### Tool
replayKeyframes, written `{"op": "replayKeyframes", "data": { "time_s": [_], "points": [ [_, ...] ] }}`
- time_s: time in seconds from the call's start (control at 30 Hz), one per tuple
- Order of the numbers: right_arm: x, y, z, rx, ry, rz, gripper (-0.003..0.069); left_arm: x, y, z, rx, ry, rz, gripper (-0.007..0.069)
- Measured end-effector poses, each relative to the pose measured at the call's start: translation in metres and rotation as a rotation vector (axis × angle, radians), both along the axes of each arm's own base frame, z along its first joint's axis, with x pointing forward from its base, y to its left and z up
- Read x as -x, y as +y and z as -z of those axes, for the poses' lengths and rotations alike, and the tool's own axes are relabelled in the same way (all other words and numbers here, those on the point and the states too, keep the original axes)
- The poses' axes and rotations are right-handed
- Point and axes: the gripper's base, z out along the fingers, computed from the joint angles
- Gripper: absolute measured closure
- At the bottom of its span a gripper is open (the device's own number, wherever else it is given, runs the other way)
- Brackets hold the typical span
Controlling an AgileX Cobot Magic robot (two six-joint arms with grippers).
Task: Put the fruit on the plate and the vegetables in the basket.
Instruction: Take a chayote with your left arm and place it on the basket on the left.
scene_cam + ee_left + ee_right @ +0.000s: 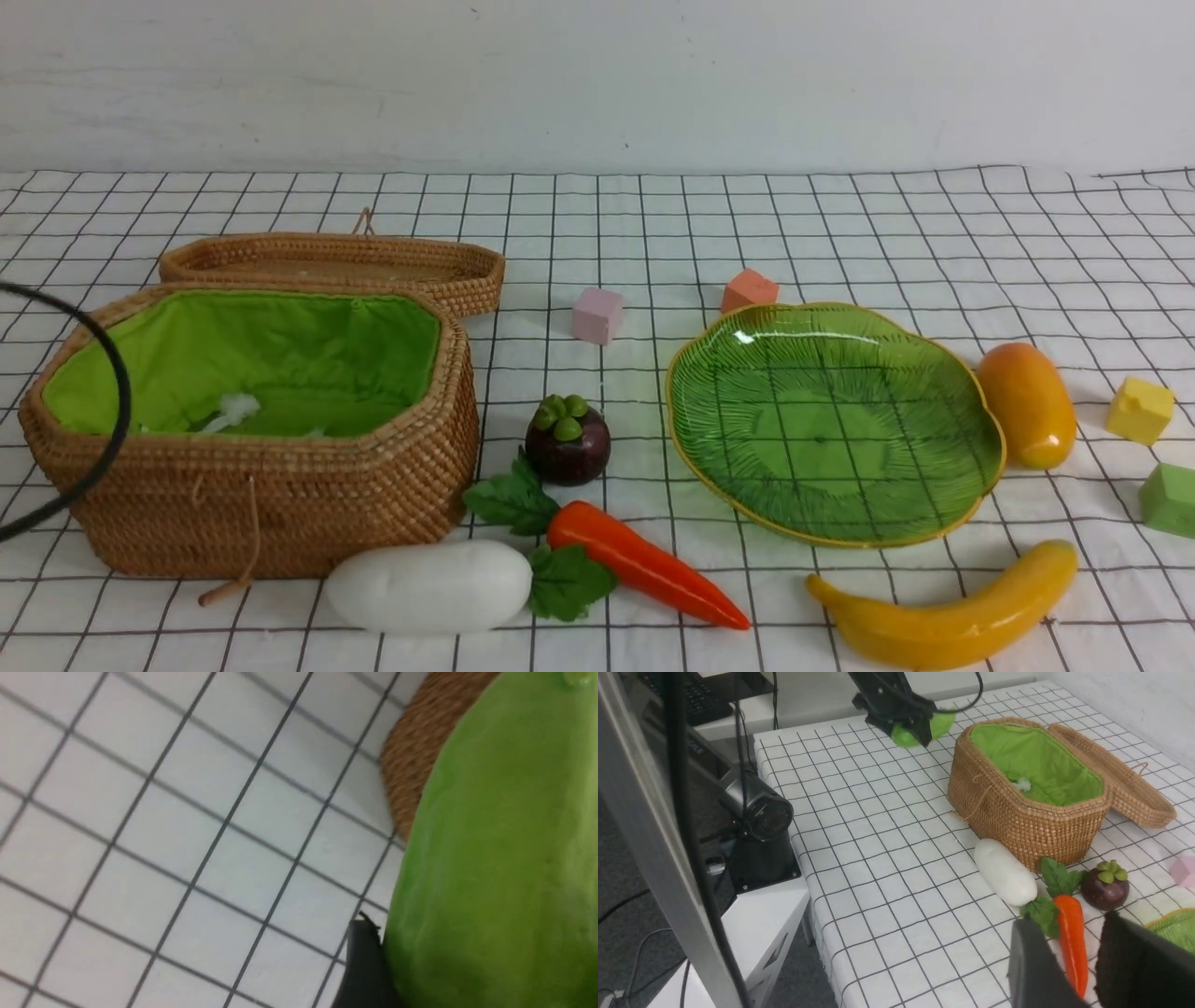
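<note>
Evidently my left gripper [915, 730] is clamped across the cabbage [504, 858], held aloft just beside the basket [280, 504], not yet over it. I judge it light, stiff and slick, best gripped mid-girth. Only the right wrist view shows that grip; the front view misses it. My right gripper [1071, 938] stands parted, empty.

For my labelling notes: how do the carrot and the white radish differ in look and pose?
The carrot is orange, slim and pointed; the radish is white, fat and blunt. The carrot lies slanted; the radish lies along the basket front. Both have green leaves and rest on the checked cloth, outside the basket.
</note>
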Motion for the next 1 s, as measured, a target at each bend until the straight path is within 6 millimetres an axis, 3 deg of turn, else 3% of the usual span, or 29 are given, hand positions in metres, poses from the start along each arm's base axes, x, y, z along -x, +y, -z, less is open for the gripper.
{"op": "replayKeyframes", "data": {
  "time_s": [0.1, 0.13, 0.23, 0.27, 0.37, 0.5, 0.67, 0.87, 0.93, 1.0],
  "points": [
    [-0.007, 0.0, -0.002, -0.025, 0.02, 0.073, 0.0424, -0.003, -0.009, -0.037, -0.071, -0.087, 0.203, 0.0156],
    [-0.008, 0.0, -0.002, -0.027, 0.023, 0.079, 0.0424, -0.003, -0.01, -0.037, -0.073, -0.087, 0.22, 0.0156],
    [-0.021, -0.002, -0.002, -0.054, 0.076, 0.224, 0.0424, -0.022, -0.023, -0.054, -0.118, -0.168, 0.556, 0.0156],
    [-0.022, -0.002, -0.002, -0.056, 0.079, 0.232, 0.0424, -0.023, -0.024, -0.054, -0.118, -0.168, 0.577, 0.0156],
    [-0.03, -0.006, -0.001, -0.081, 0.132, 0.35, 0.0424, -0.05, -0.033, -0.049, -0.23, -0.209, 0.851, 0.0156],
    [-0.031, -0.007, -0.001, -0.093, 0.153, 0.38, 0.0424, -0.086, -0.05, -0.034, -0.419, -0.207, 1.05, 0.0156],
    [-0.03, -0.006, -0.001, -0.099, 0.179, 0.369, 0.0424, -0.114, -0.06, -0.011, -0.647, -0.12, 1.158, 0.0156],
    [-0.027, -0.005, 0.001, -0.098, 0.218, 0.345, 0.0424, -0.125, -0.054, -0.003, -0.751, -0.064, 1.099, 0.0151],
    [-0.027, -0.005, 0.001, -0.098, 0.218, 0.344, 0.0424, -0.126, -0.053, -0.003, -0.759, -0.067, 1.089, 0.013],
    [-0.027, -0.005, 0.001, -0.102, 0.216, 0.344, 0.0424, -0.124, -0.053, -0.006, -0.766, -0.066, 1.086, 0.0018]
  ]
}}
